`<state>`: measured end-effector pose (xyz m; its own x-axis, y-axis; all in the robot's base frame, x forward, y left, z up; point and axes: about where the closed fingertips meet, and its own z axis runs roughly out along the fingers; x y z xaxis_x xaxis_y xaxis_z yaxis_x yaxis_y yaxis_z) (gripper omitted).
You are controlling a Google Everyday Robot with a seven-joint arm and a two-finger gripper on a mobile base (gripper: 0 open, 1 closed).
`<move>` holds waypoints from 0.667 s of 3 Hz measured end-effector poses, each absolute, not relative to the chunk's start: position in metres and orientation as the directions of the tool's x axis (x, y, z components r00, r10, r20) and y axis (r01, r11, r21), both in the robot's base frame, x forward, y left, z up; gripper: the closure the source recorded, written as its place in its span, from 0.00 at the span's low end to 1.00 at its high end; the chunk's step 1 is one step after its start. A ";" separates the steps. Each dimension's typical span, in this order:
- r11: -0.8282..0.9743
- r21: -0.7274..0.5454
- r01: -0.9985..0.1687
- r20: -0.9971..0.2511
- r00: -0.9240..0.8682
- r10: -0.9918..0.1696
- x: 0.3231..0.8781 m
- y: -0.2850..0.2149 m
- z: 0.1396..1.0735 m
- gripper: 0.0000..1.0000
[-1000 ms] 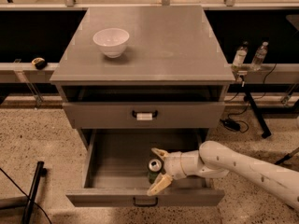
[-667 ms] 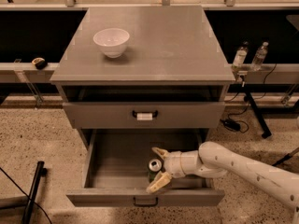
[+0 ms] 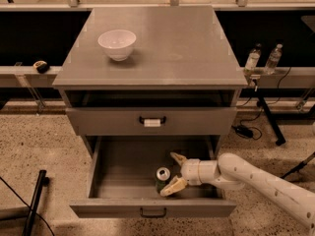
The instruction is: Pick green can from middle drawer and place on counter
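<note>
The green can (image 3: 162, 177), with its silver top up, stands upright in the open middle drawer (image 3: 118, 171), near the front right. The drawer has a plain dark bar handle (image 3: 152, 212). My gripper (image 3: 173, 173) reaches in from the right on a white arm. It is open, with one finger behind the can and the other (image 3: 173, 186) in front of it, right beside the can. The counter (image 3: 167, 43) is the grey top of the cabinet above.
A white bowl (image 3: 117, 43) sits on the counter's left. The drawer above (image 3: 151, 122), its handle bearing a white tag, is closed. Two clear bottles (image 3: 261, 59) stand on a ledge at the right. A dark pole (image 3: 34, 200) leans at lower left.
The gripper has shifted only slightly around the can. The can stands where it was.
</note>
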<state>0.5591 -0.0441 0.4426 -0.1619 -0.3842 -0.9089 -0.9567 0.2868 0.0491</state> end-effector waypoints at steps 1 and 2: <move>0.290 0.075 -0.954 -0.907 -0.186 -0.377 0.565 -0.038 0.426 0.19; 0.269 0.081 -0.960 -0.927 -0.172 -0.333 0.568 -0.020 0.422 0.50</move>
<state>0.5679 -0.0203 0.4218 -0.1720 -0.3329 -0.9272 -0.9597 0.2690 0.0814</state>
